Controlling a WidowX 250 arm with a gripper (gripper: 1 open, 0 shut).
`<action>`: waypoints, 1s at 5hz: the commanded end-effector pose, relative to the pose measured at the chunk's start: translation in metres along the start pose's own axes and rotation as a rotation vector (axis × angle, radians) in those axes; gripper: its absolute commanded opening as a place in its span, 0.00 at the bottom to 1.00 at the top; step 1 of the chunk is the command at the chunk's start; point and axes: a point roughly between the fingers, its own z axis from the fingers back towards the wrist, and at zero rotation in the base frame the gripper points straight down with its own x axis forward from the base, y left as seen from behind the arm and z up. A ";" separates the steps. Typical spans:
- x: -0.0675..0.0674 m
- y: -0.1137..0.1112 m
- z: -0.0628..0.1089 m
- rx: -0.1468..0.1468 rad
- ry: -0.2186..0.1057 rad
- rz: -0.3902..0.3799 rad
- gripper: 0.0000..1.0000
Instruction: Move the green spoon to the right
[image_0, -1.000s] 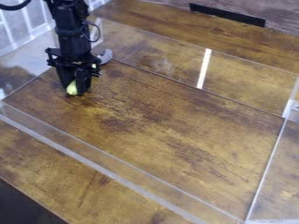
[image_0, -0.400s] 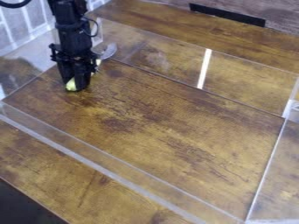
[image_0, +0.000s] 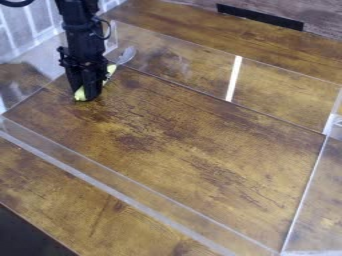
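At far left of wooden table (image_0: 201, 150), we see black gripper (image_0: 84, 92) pointing down, fingers closed around green spoon (image_0: 86, 93).

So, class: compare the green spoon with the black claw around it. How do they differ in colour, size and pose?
Colour: the green spoon is bright yellow-green; the claw is black. Size: the spoon is a small piece, the claw much bulkier and taller. Pose: the spoon sits low at the wooden table, partly hidden; the claw points down over it. Shared: both are at the table's far left.
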 end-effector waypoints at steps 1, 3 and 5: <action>0.014 -0.007 0.056 0.084 -0.084 -0.029 0.00; 0.028 -0.048 0.110 0.167 -0.133 -0.121 0.00; 0.025 -0.070 0.155 0.232 -0.178 -0.136 0.00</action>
